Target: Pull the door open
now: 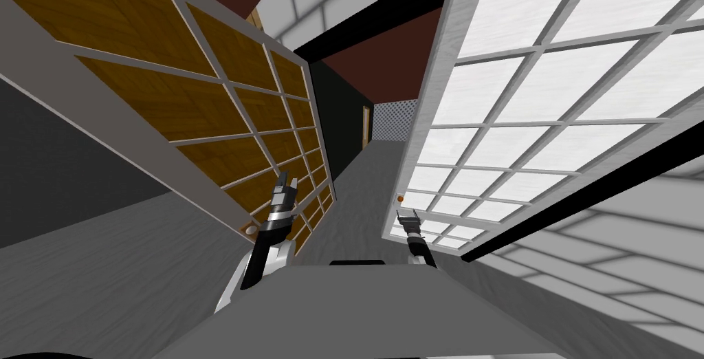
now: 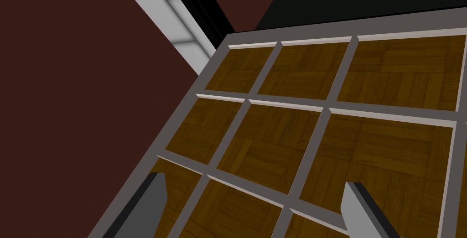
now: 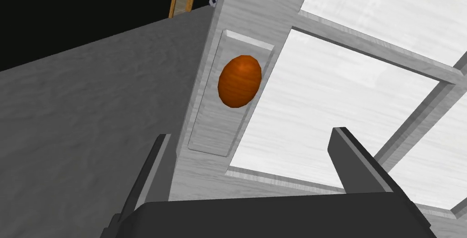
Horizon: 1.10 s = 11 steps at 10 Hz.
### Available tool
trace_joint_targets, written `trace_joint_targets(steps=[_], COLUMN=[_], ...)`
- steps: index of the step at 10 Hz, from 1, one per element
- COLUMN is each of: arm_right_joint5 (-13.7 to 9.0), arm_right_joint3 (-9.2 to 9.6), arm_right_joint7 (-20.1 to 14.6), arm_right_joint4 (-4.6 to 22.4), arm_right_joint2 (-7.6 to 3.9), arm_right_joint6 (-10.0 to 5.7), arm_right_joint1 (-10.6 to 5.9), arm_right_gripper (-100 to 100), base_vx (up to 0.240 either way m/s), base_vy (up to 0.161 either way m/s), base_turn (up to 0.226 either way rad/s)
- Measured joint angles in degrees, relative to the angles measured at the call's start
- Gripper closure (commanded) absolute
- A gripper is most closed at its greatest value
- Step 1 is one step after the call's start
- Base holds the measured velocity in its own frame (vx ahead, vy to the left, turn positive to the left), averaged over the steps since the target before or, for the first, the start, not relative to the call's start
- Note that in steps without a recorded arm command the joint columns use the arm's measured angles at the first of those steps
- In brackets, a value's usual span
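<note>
- Our right end effector [image 3: 250, 135] is released, its fingers spread and empty. The orange knob [image 3: 240, 81] sits ahead of them, roughly midway between the lines of the two fingers, and is not touched.
- Our left end effector [image 2: 255, 180] is also spread and holds nothing. It faces the brown panes of the left leaf [image 2: 292, 135].
- The knob sits on a pale recessed plate [image 3: 207, 130] at the edge of the door [image 3: 255, 2], the white-paned leaf on our right.
- We judge the door to be stiff and fairly heavy. It should swing on its hinges, so the pull has to follow an arc.
- The knob is the place to take hold. It is small, round and smooth, and probably slippery for thin blades, so we should close across its widest part, near the plate.
- The right wrist view gives the knob's shape and the gap to the fingers.
- The head view shows the knob [image 1: 400, 199] as a mere dot above the right end effector [image 1: 408, 220]. It alone shows both leaves angled apart with grey floor [image 1: 364, 169] between them, and the left end effector [image 1: 287, 186] against the left leaf [image 1: 206, 117].
- A small round thing low on that leaf may be its own knob, but we cannot be sure.
</note>
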Motion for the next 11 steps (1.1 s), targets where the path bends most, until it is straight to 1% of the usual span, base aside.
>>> trace_joint_targets(steps=[4, 9, 10, 11], arm_right_joint5=[-2.09, -4.12, -4.42, -4.45], arm_right_joint3=[1.1, 2.19, 2.37, 2.39], arm_right_joint7=[-6.06, -13.12, -14.18, -14.4], arm_right_joint4=[-1.03, -1.62, -1.55, -1.55], arm_right_joint2=[0.4, 0.75, 0.83, 0.84], arm_right_joint6=[0.75, 1.41, 1.42, 1.42], arm_right_joint1=[0.01, -0.2, -0.3, -0.3], arm_right_gripper=[-100, -100, -100, -100], base_vx=[-0.055, -0.053, -0.018, 0.097], base_vy=[-0.017, -0.014, -0.01, 0.006], base_turn=[0.018, 0.018, 0.003, 0.139])
